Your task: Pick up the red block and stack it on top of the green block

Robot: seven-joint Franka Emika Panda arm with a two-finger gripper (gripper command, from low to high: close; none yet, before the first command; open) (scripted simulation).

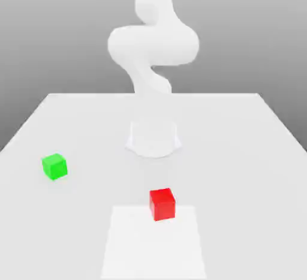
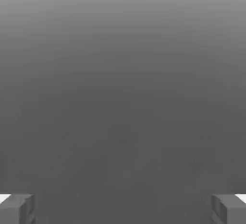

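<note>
Red cube (image 1: pixel 162 204), green cube (image 1: pixel 54 166), smooth-faced

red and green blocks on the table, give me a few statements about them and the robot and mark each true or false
1. The red block already sits on top of the green block. False: they are apart, each on the table.
2. The gripper's fingers stand open. True.
3. In the exterior view, the green block is farther to the left than the red block. True.
4. The red block is held between the fingers. False: it rests on the table at the edge of the pale patch, with nothing gripping it.
5. The green block has nothing stacked on it. True.
</note>
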